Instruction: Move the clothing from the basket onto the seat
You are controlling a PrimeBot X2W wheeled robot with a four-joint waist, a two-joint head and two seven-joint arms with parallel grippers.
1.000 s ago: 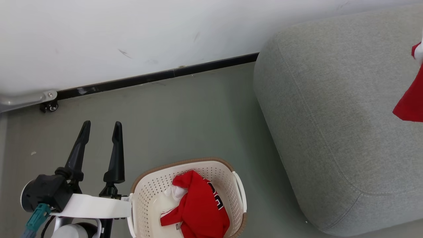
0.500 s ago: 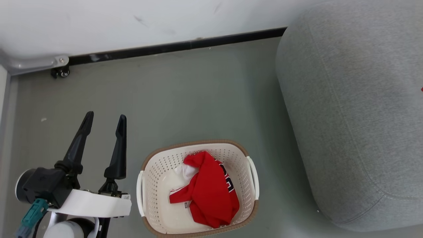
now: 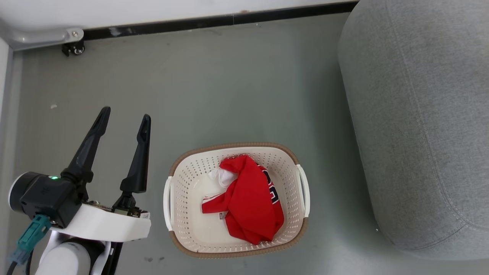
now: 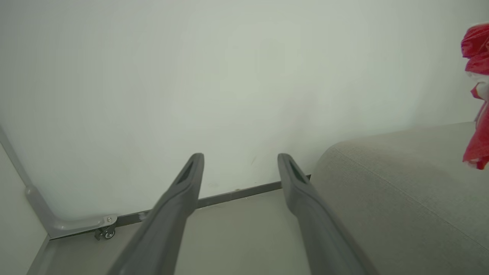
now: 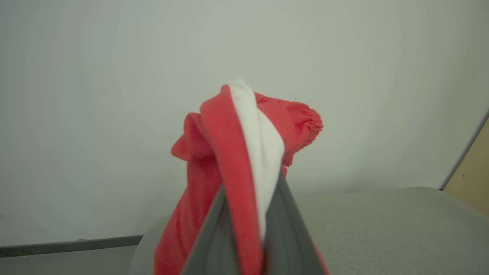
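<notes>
While the left arm reaches forward at the lower left of the head view, its pale forearm ends in a black wrist block with a small green light, and the left end effector (image 3: 125, 114) points up that view, leaning slightly to the right, over the smooth grey-green floor (image 3: 229, 76). Its two long dark fingers are spread wide, with nothing between them. In the left wrist view the left end effector (image 4: 240, 156) is aimed towards the plain white wall (image 4: 191, 76) and the black baseboard strip (image 4: 237, 194) under it.

Just beside this arm, on its right, the cream-white perforated plastic laundry basket (image 3: 191, 172) with a brown rim and white side handles stands on the floor. A bright red soft fabric jersey (image 3: 248, 198) with white trim lies crumpled inside it, more towards the right wall, and black-and-white digits show partly on its right side.

The large grey woven-fabric sofa seat (image 3: 420, 114) with rounded edges is on the right of the basket, apart from it.

In the right wrist view the right end effector (image 5: 252, 183) is closed tightly on a second bright red fabric garment (image 5: 229, 152) with a white band, which bunches above the fingertips and hangs down on the left. The grey seat lies behind and below it. At the right edge of the left wrist view this garment (image 4: 475, 95) hangs over the seat; whether its lower end touches the cushion I cannot tell
</notes>
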